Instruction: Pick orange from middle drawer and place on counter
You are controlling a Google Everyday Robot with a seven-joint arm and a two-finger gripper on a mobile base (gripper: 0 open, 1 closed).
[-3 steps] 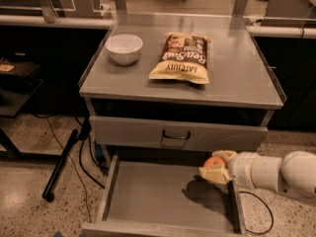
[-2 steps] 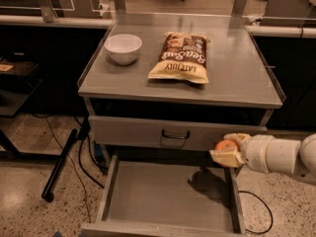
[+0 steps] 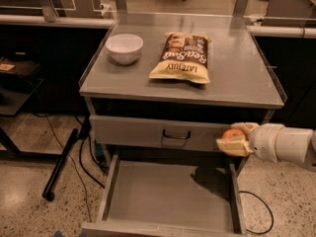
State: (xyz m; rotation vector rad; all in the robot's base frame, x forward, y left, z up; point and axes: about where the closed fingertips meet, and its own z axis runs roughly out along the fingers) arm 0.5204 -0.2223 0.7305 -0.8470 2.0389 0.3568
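My gripper (image 3: 236,138) comes in from the right on a white arm and is shut on the orange (image 3: 232,135). It holds the fruit in the air above the right side of the open middle drawer (image 3: 168,194), level with the closed drawer front. The drawer's grey floor is bare, with the gripper's shadow on its right part. The counter (image 3: 237,78) lies above and behind the gripper.
A white bowl (image 3: 124,48) stands at the counter's back left. A chip bag (image 3: 183,57) lies in the counter's middle. The closed upper drawer front (image 3: 158,132) has a black loop handle (image 3: 177,134). A black pole (image 3: 63,163) and cables lie on the floor at the left.
The gripper has lifted the orange up out of the drawer and moved it to the right, from low over the drawer floor to level with the upper drawer front.
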